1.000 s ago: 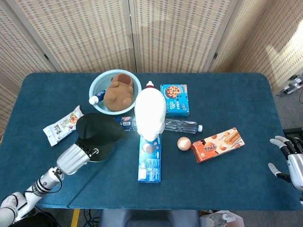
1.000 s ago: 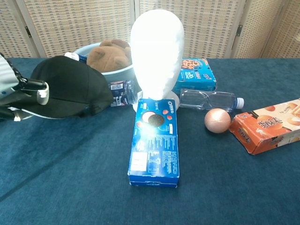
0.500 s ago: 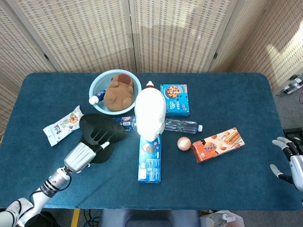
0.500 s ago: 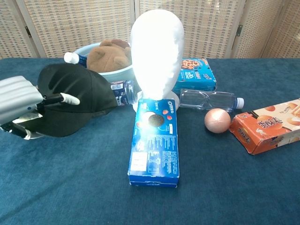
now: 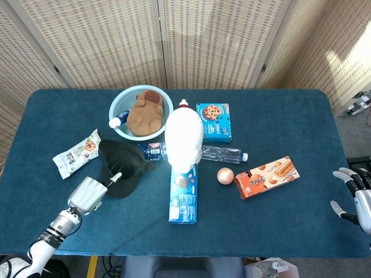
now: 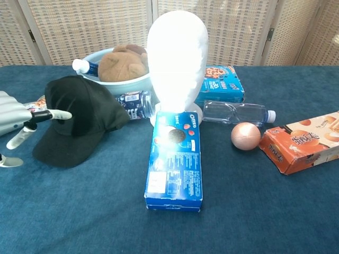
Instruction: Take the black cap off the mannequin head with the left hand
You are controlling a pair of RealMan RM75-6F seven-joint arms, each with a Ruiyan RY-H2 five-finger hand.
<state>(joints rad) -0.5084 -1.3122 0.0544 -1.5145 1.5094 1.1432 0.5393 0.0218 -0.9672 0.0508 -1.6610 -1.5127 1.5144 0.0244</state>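
Note:
The black cap [image 5: 122,167] [image 6: 79,117] lies on the blue table, left of the bare white mannequin head [image 5: 184,141] [image 6: 177,59]. My left hand [image 5: 90,193] [image 6: 21,127] hovers at the cap's near-left side with fingers spread, one fingertip [image 6: 62,114] over the crown; it holds nothing. My right hand [image 5: 355,194] rests open at the table's far right edge, far from the cap, and shows only in the head view.
An Oreo box [image 6: 176,157] lies in front of the mannequin. Behind are a light-blue bowl [image 5: 120,105] with a plush toy, a cookie box [image 5: 213,121], and two bottles. A snack bag [image 5: 77,152], a ball [image 6: 246,136] and a wafer box [image 6: 302,142] also lie about.
My left hand let go of the cap and drew back toward the near-left. The cap settled flat on the table.

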